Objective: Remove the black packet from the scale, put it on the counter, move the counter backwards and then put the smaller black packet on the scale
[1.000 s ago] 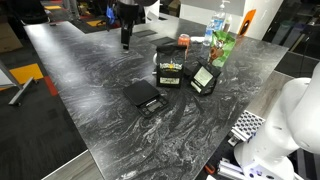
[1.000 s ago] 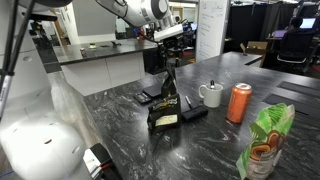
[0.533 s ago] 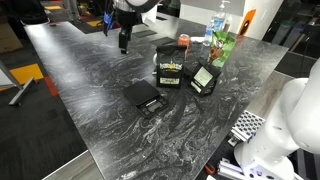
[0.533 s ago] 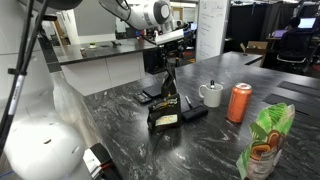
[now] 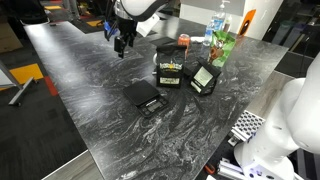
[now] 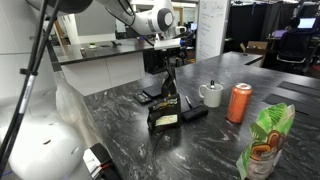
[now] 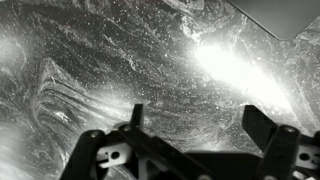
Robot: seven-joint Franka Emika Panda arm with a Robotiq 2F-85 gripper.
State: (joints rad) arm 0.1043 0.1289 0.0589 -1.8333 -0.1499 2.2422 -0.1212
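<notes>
A: So, gripper [image 5: 122, 42] state?
B: Wide open, holding nothing. Wrist view has both fingers [image 7: 137, 110] spread over bare table [image 7: 90, 60].
A: Position?
B: Hangs over the far part of the table, well apart from everything else.
A: Packets?
B: Large black packet [image 5: 171, 70], yellow label, stands upright on the table, near the scale [image 5: 143, 95] but not on it. Small black packet [image 5: 204, 77], pale label, is just beside the large one, on the side away from the scale.
</notes>
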